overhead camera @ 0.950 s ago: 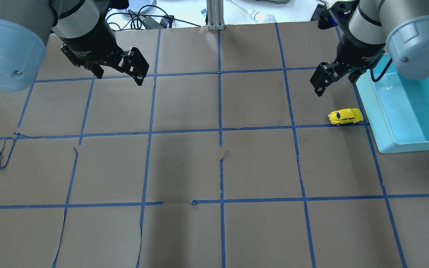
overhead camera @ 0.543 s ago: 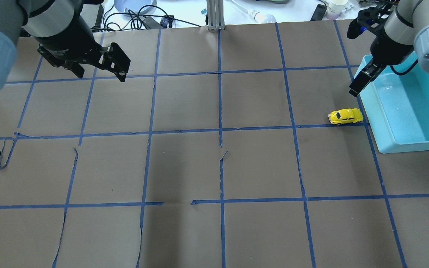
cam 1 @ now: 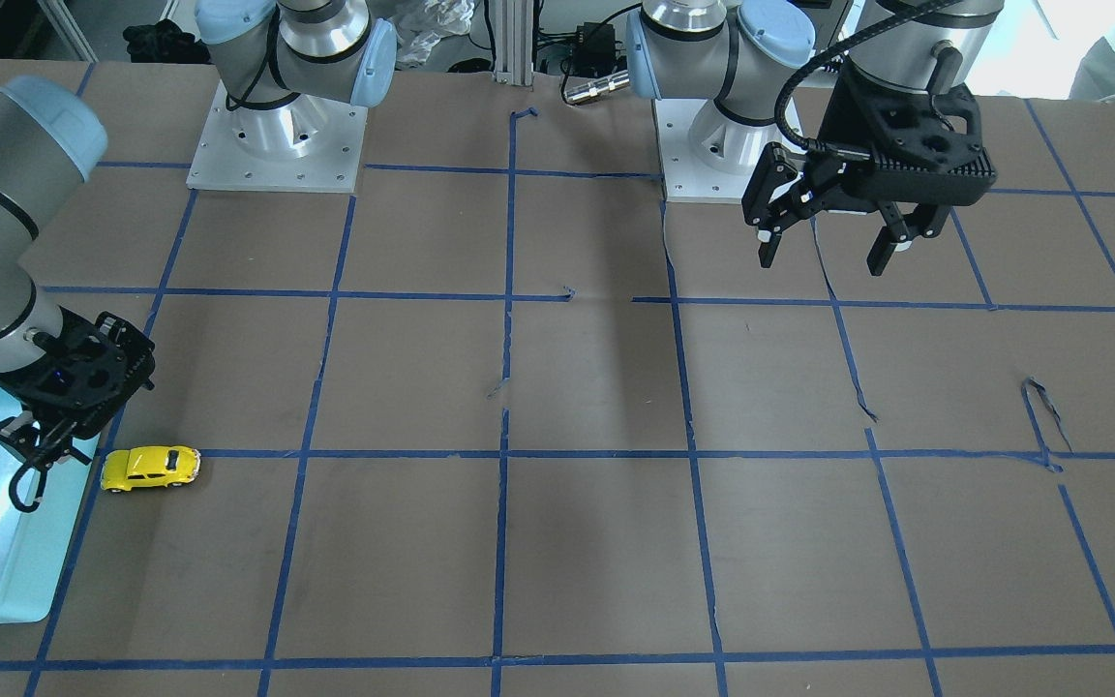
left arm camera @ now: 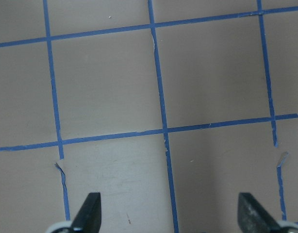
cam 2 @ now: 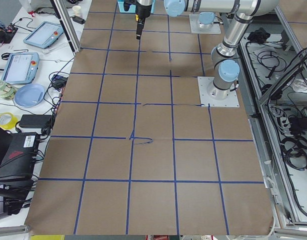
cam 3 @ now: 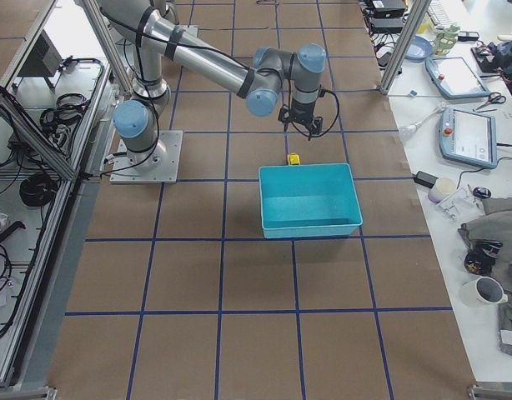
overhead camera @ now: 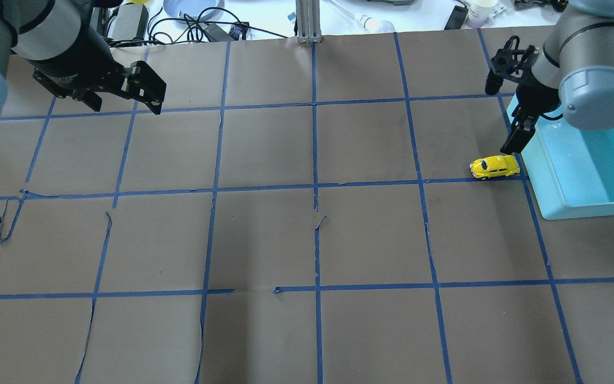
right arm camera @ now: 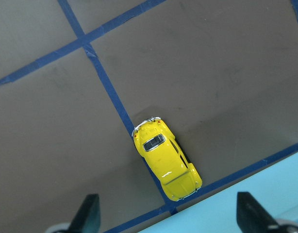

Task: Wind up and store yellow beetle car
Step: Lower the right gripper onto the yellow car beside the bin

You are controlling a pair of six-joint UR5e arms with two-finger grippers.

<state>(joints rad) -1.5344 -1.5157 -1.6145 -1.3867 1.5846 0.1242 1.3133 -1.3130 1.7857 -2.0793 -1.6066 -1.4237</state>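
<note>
Small bright yellow beetle toy car point(right arm camera: 167, 166) sits upright on its wheels on the brown paper-covered table point(overhead camera: 264, 240). It lies along a blue tape line point(right arm camera: 110, 94), near a tape crossing and just beside the long wall of the open teal plastic bin point(overhead camera: 589, 210). It is outside the bin. Right gripper point(right arm camera: 169, 217) hangs above the car, jaws spread wide, fingers point(right arm camera: 88, 213) clear of the body, no contact. Left gripper point(cam 1: 824, 254) is well apart on the other side of the table, over bare paper, jaws also spread and holding nothing.
</note>
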